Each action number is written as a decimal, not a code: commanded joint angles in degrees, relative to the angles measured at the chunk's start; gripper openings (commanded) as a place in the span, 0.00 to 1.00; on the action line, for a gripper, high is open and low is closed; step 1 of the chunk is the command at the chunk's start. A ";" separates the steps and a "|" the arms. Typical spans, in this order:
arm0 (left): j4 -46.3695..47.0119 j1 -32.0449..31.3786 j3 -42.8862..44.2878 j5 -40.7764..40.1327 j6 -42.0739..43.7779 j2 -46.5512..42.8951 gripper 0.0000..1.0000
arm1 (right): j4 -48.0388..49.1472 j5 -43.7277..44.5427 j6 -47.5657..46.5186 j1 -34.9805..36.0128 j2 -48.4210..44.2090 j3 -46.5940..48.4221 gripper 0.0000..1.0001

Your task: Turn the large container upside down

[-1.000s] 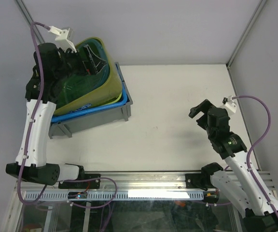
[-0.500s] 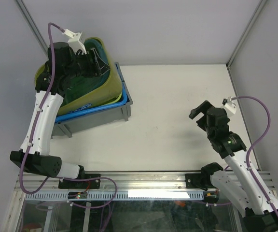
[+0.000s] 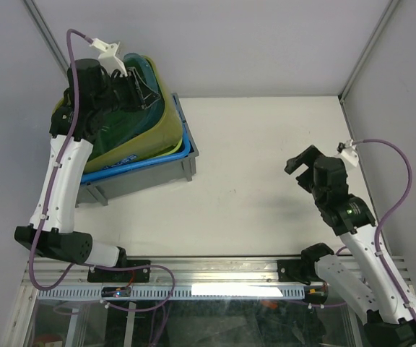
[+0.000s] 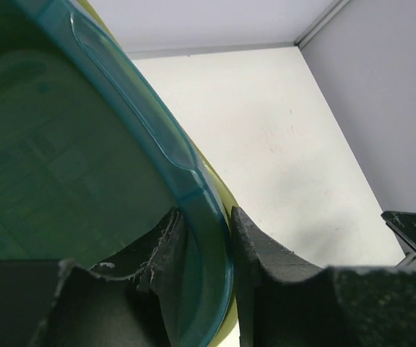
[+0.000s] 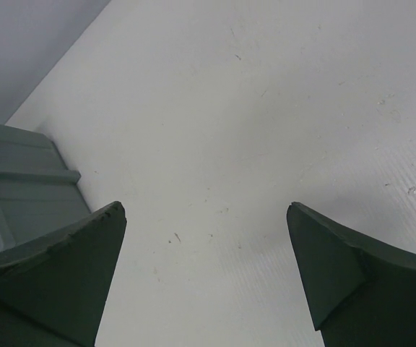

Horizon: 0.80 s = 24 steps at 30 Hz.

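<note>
Changes since a second ago:
- The left gripper [image 3: 137,92] stood spread over the stacked tubs. It has since swung in from the left and narrowed, and is now pinched on the rim of the teal tub [image 3: 139,65].
- More of the teal rim shows above the far edge of the lime-green tub [image 3: 168,123] than before.
- The right gripper [image 3: 300,160] has barely shifted. It hangs over bare table [image 3: 266,144] at the right, jaws spread wide and holding nothing.

Top view:
- The large container [image 3: 188,165] sits at the far left of the table, mouth up.
- The blue tub [image 3: 136,163] is nested in it, the lime-green tub in that, and the teal tub innermost.
- Only the crate's right wall and near wall show under the stack.
- The arm hides the exact contact at the rim.

Left wrist view:
- This view settles the grip. One finger [image 4: 157,242] is inside the teal tub [image 4: 85,181] and the other is outside, with the rim clamped between them.
- A sliver of the lime-green tub [image 4: 217,189] shows just beyond the rim.
- The crate is not visible here.

Right wrist view:
- The fingers are well apart with white table between them.
- The crate's grey ribbed wall [image 5: 27,195] shows at the left edge, with a strip of blue beside it.
</note>
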 commanded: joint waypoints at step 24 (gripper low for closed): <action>33.86 -0.28 0.75 13.54 -17.18 -14.46 0.00 | 21.39 -29.86 -11.08 -0.19 -8.61 8.02 0.99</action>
